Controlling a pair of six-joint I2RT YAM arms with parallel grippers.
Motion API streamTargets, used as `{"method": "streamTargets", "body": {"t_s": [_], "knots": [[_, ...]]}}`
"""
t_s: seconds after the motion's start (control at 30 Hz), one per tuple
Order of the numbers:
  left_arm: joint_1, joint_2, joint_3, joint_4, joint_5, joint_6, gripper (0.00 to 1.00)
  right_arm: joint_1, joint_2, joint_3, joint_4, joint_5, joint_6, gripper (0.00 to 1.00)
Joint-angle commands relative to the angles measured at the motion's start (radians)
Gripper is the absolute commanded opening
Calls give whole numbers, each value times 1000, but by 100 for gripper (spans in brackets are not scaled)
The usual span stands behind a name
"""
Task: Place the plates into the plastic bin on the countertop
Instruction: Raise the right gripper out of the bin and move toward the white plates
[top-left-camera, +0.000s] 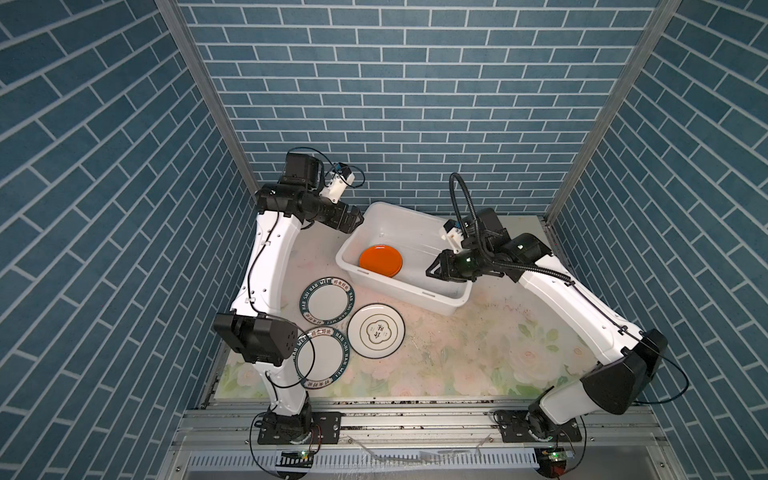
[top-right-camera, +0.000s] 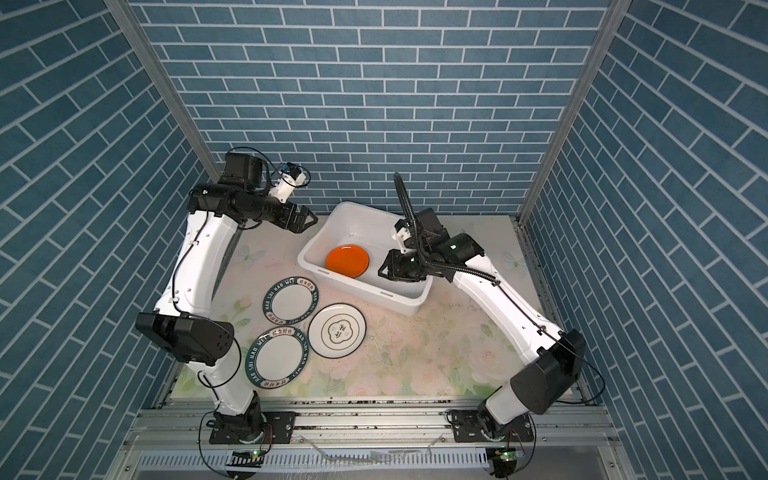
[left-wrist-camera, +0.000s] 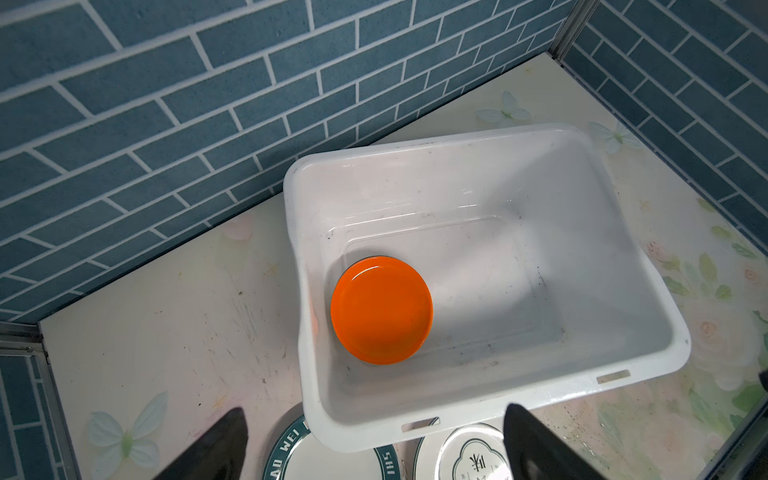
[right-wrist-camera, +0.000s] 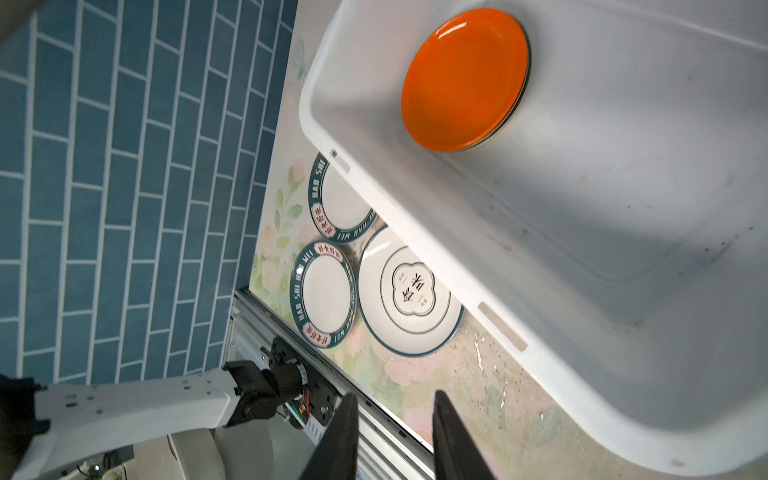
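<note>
Three plates lie unbinned on the countertop (top-left-camera: 478, 345): two green-lettered plates (top-left-camera: 328, 300) (top-left-camera: 322, 357) at left, then the dark-motif plate (top-left-camera: 376, 330). The left gripper (top-left-camera: 355, 218) hangs wide open and empty beside the plastic bin (top-left-camera: 399, 216), where the orange plate (top-left-camera: 380, 259) tops a stack (count hidden). At the bin's right end, the right gripper (top-left-camera: 432, 272), jaws parted, holds nothing.

walls: blue brick-pattern panels (top-left-camera: 395, 104) are closing in the cell at the back and on both sides; they are also showing in both wrist views.
posts: aluminium uprights, left post (top-left-camera: 208, 95) and right post (top-left-camera: 614, 95), are standing at the back corners.
rail: grey slotted extrusion (top-left-camera: 415, 424) is running across the front, with dark specks sitting in its grooves.
duct: white slotted cable duct (top-left-camera: 232, 461) is lying just in front of the rail.
</note>
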Motion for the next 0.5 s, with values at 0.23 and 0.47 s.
{"method": "streamTargets", "body": {"t_s": [0.23,0.47], "knots": [[6,-98,-133,-5,5,-6,92,183,-179,-448,409,163,99,33],[6,-242,-320,100,-3,-57,92,253,-182,-637,591,195,148,33]]}}
